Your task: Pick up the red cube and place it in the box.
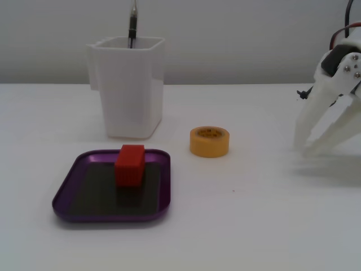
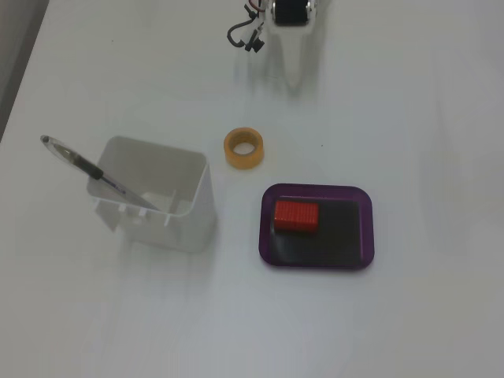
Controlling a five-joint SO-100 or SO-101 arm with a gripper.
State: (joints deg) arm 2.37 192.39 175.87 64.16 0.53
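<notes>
1. While the red cube [image 1: 130,164] lies inside the box [image 1: 67,192], against its rim on the side toward the white container [image 1: 130,84], the fingers [image 1: 304,144] stand well apart from both, at the right edge of a fixed view.
2. The fingers are closed, tips down near the desk [image 1: 242,226], and hold nothing.
3. Between the fingers and the box sits a yellow tape roll [image 1: 209,141], with bare desk all around it.
4. In a fixed view from above, the fingers [image 2: 293,75] hang at the top edge, the box [image 2: 318,260] lower down, and the cube [image 2: 296,216] in its left part.
5. A pen [image 2: 87,167] leans in the container.
</notes>
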